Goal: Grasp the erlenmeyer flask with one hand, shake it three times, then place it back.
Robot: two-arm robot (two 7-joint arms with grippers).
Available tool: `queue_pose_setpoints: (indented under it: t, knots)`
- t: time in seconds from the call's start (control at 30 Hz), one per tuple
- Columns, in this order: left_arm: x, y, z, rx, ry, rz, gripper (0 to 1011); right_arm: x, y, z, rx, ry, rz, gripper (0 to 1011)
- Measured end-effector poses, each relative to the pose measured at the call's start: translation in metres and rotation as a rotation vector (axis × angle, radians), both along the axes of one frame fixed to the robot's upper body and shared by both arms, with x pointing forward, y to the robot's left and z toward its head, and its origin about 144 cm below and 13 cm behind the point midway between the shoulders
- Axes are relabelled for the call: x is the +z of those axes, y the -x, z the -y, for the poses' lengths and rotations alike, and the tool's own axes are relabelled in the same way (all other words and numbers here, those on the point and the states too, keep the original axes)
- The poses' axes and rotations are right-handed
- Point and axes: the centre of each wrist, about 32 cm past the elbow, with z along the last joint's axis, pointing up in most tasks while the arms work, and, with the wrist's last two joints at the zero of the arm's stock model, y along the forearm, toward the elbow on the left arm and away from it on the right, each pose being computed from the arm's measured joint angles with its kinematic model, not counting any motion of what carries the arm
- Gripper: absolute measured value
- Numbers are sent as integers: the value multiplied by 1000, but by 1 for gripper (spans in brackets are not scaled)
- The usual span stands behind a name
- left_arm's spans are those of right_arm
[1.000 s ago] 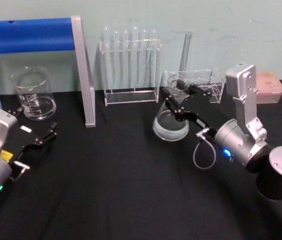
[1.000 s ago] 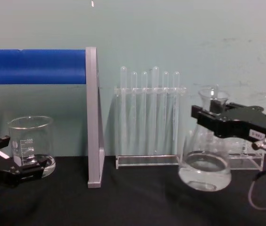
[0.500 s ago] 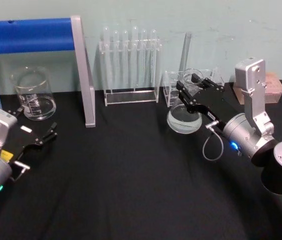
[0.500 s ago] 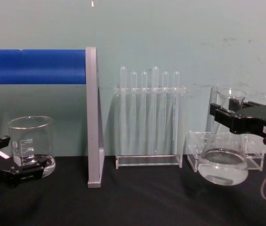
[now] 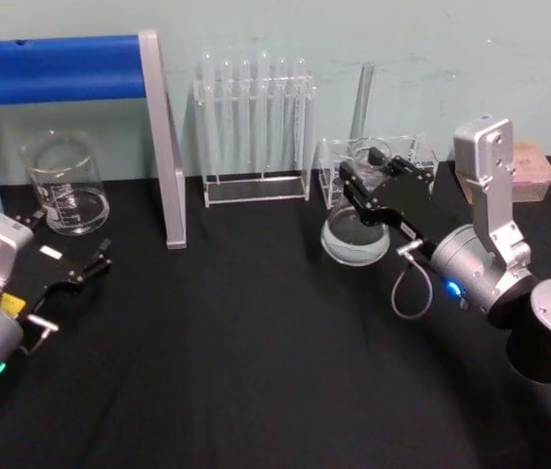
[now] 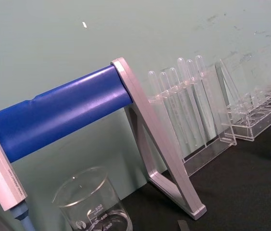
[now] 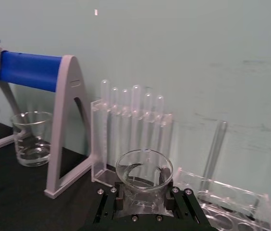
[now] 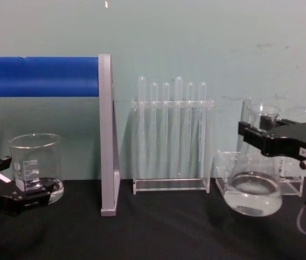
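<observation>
The flask (image 5: 356, 239) is clear glass, and in the head view its neck is mostly covered by the black fingers of the right gripper (image 5: 366, 174), so only the round base shows well. Its outline is difficult to separate from the low clear rack (image 5: 407, 156) just behind it. In the chest view the base hangs close over the black counter (image 5: 236, 371). A line inside the wide bottom part may be the surface of a clear liquid, but this is not sure. In the chest view the right arm is cut off at the right edge.

The right gripper is closed around the neck of the flask, just under the flared rim. In the right wrist view one finger stands on each side of the glass. The right arm reaches forward and to the left from the right side. Its silver wrist is lower than the fingers, and a thin grey cable hangs in a loop under it.

The flask is held over the right part of the counter, to the right of the tall test tube rack (image 5: 256, 127) and well apart from the beaker (image 5: 65, 186).

The left gripper (image 5: 70, 237) rests low on the left, near the beaker, with its fingers spread apart and nothing between them.
</observation>
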Motion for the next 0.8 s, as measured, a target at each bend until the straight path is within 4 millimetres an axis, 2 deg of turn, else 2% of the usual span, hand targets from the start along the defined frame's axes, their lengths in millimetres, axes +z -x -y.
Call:
queue_pose_setpoints:
  t: [0.43,0.8]
  knots:
    - [0,0,0,0,0,0,1001,0,14,-18,109,-11,-8,449]
    - [0,0,0,0,0,0,1001,-1,18,-24,142,-14,-15,449]
